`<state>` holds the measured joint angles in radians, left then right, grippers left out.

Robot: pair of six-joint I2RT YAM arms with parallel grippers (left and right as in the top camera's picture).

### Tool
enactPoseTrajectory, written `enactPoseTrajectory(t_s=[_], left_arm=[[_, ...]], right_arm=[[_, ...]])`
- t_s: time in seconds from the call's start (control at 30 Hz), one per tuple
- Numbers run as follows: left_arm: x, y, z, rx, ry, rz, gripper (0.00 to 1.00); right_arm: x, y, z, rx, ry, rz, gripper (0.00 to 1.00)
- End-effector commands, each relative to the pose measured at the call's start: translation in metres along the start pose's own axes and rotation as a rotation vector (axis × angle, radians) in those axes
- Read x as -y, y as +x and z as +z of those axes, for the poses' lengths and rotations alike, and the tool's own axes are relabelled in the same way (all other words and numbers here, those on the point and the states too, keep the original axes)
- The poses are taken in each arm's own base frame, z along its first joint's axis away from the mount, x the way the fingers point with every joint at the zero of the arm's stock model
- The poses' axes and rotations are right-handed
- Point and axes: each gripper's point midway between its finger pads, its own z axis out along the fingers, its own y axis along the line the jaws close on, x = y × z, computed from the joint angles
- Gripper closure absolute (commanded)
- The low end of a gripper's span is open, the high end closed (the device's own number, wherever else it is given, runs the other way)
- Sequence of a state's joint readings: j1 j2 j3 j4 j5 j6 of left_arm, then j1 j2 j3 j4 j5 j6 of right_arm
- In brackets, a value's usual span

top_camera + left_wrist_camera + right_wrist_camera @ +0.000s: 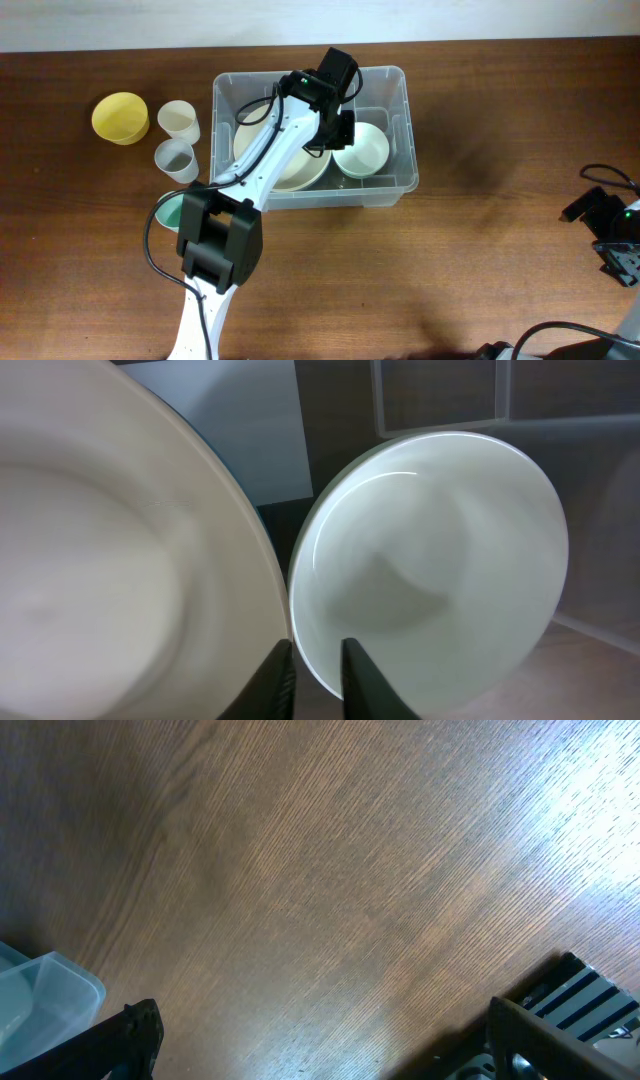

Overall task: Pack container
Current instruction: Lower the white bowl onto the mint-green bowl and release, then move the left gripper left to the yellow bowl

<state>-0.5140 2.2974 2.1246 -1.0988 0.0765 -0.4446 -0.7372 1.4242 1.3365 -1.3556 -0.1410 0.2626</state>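
The container (402,82), a clear plastic bin, stands at the middle back of the table. Inside it lie a large cream bowl (300,172) on the left and a smaller pale bowl (366,150) on the right. My left gripper (336,130) reaches down into the bin between them. In the left wrist view its fingers (317,660) stand slightly apart astride the pale bowl's (430,560) rim, with a thin gap showing; the cream bowl (100,560) fills the left. My right gripper (615,255) rests at the table's right edge, wide open (325,1050) over bare wood.
Left of the bin stand a yellow cup (121,117) and two pale cups (179,120) (175,159). A green dish (168,212) peeks out beside the left arm's base. A corner of the bin (40,990) shows in the right wrist view.
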Motion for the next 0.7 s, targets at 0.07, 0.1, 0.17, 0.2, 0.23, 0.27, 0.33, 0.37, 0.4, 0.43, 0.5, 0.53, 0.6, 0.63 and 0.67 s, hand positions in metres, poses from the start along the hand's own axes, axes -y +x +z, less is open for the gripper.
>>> enactPoseTrajectory(t_s=[0.07,0.1,0.17,0.2,0.23,0.27,0.33,0.37,0.4,0.43,0.5,0.53,0.6,0.63,0.67], left_arm=[[0.004,-0.01,-0.004,0.041,0.009,0.015,0.69],[0.005,-0.014,-0.006,0.053,0.014,0.025,0.66],[0.006,-0.025,-0.017,0.086,0.024,0.051,0.6],[0.006,-0.031,-0.026,0.107,0.03,0.06,0.58],[0.005,-0.041,-0.039,0.137,0.037,0.065,0.56],[0.004,-0.05,-0.052,0.165,0.043,0.058,0.53],[-0.005,-0.072,-0.093,0.247,0.058,0.031,0.46],[-0.011,-0.08,-0.108,0.276,0.061,0.018,0.39],[-0.019,-0.088,-0.127,0.31,0.061,0.0,0.33],[-0.029,-0.093,-0.143,0.338,0.051,-0.019,0.27],[-0.058,-0.101,-0.17,0.385,0.001,-0.067,0.09],[-0.081,-0.104,-0.184,0.407,-0.043,-0.103,0.0],[-0.128,-0.105,-0.203,0.427,-0.126,-0.181,0.0],[-0.15,-0.103,-0.209,0.426,-0.157,-0.219,0.01],[-0.167,-0.102,-0.212,0.42,-0.177,-0.252,0.0]], right_arm=[[0.0,0.0,0.0,0.002,-0.006,0.01,0.01],[0.0,0.0,0.0,0.002,-0.006,0.01,0.01],[0.0,0.0,0.0,0.002,-0.006,0.01,0.01],[0.0,0.0,0.0,0.002,-0.006,0.01,0.01],[0.0,0.0,0.0,0.002,-0.006,0.01,0.01],[0.0,0.0,0.0,0.002,-0.006,0.01,0.01],[0.0,0.0,0.0,0.002,-0.006,0.01,0.01],[0.0,0.0,0.0,0.002,-0.006,0.01,0.01],[0.0,0.0,0.0,0.002,-0.006,0.01,0.01],[0.0,0.0,0.0,0.002,-0.006,0.01,0.01],[0.0,0.0,0.0,0.002,-0.006,0.01,0.01],[0.0,0.0,0.0,0.002,-0.006,0.01,0.01],[0.0,0.0,0.0,0.002,-0.006,0.01,0.01],[0.0,0.0,0.0,0.002,-0.006,0.01,0.01],[0.0,0.0,0.0,0.002,-0.006,0.01,0.01]])
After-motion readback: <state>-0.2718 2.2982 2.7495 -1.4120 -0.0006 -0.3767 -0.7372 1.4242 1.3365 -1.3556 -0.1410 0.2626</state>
